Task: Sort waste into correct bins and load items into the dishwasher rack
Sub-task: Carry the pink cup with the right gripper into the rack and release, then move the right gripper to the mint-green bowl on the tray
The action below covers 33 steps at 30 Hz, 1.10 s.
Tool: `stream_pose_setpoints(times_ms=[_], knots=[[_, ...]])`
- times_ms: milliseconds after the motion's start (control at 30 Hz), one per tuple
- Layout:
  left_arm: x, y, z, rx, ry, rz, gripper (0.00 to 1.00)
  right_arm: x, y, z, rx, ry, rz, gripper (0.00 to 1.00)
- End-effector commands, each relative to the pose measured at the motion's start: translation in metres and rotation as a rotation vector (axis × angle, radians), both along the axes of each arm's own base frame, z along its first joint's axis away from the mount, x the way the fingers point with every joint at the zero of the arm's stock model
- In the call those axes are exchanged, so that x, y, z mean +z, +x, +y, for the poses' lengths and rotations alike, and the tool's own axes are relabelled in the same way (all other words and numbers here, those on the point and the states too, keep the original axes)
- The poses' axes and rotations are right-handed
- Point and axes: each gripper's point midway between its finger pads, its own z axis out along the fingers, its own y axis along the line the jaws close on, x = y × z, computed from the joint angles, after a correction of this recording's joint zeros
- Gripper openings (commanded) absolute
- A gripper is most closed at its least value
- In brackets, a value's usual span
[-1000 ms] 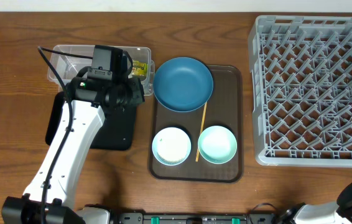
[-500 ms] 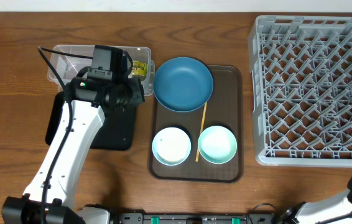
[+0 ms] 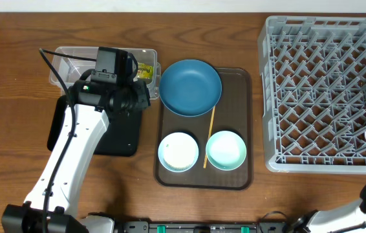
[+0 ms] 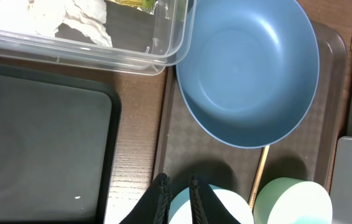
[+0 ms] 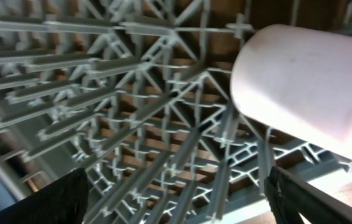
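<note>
Pink cup (image 5: 300,87): down in the dishwasher rack (image 3: 312,77), far right side, toward the near edge. It lies tilted on the pegs rather than standing. Long axis runs crosswise in the right wrist view, slanting down to the right. Which end is the mouth you cannot tell from here.

Right gripper (image 5: 182,196): spread wide, fingers at the two bottom corners of its own view, nothing between them. The cup sits ahead of it and off to the right, with rack lattice showing between cup and the nearer finger, so they are apart. Judgement: this is the relation to watch. A straight pull back along the gripper's own line should clear the cup; any drift right risks nudging it along the pegs.

Outward from the rack: dark blue bowl (image 3: 190,87), two mint bowls (image 3: 178,151) (image 3: 226,149) and the yellowish stick (image 3: 209,137) wait on the brown tray (image 3: 238,76), well apart from the right arm.

Left gripper (image 4: 177,198): fingers drawn nearly together, holding nothing. It hangs over the seam between black tray (image 3: 121,139) and brown tray, beside the dark blue bowl, so it is the nearer arm for that bowl.

Clear tub (image 3: 60,53) holds the tissue (image 4: 70,15) and wrapper (image 3: 145,70)
</note>
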Motion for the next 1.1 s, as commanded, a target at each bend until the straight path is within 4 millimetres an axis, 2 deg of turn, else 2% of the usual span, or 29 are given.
stream_pose_setpoints(times_ms=[0,100,200,300,367,400,600,733,900,967,1000,1067], knots=[[0.005,0.001,0.002,0.002,0.011,-0.018,0.15,0.049,0.009,0.018,0.069,-0.06,-0.145,0.88],[0.005,0.001,0.003,0.002,0.011,-0.018,0.16,0.071,0.012,0.041,0.151,-0.106,-0.191,0.87],[0.005,0.001,0.003,0.002,0.011,-0.018,0.16,0.087,0.014,0.08,0.277,-0.126,-0.216,0.86],[0.005,0.001,0.003,0.002,0.011,-0.018,0.16,0.09,0.019,0.12,0.406,-0.119,-0.219,0.91],[0.005,0.001,0.003,0.002,0.012,-0.017,0.17,0.087,0.02,0.145,0.492,-0.103,-0.207,0.99],[0.005,0.001,0.003,0.002,0.012,-0.018,0.17,0.085,0.02,0.156,0.525,-0.094,-0.201,0.99],[0.005,0.001,0.003,0.002,0.011,-0.018,0.17,0.066,0.018,0.232,0.73,0.004,-0.189,0.99],[0.005,0.001,0.003,0.002,0.012,-0.017,0.17,0.037,0.003,0.271,0.862,0.012,-0.11,0.86],[0.005,0.001,0.003,0.002,0.012,-0.018,0.17,0.0,-0.02,0.308,1.004,-0.004,-0.025,0.82],[0.005,0.001,0.003,0.002,0.012,-0.017,0.17,-0.017,-0.031,0.318,1.059,-0.026,0.016,0.76],[0.005,0.001,0.003,0.002,0.012,-0.016,0.22,-0.024,-0.035,0.321,1.076,-0.039,0.031,0.73],[0.005,0.001,0.003,0.002,0.012,-0.016,0.22,-0.041,-0.045,0.329,1.12,-0.065,0.058,0.68]])
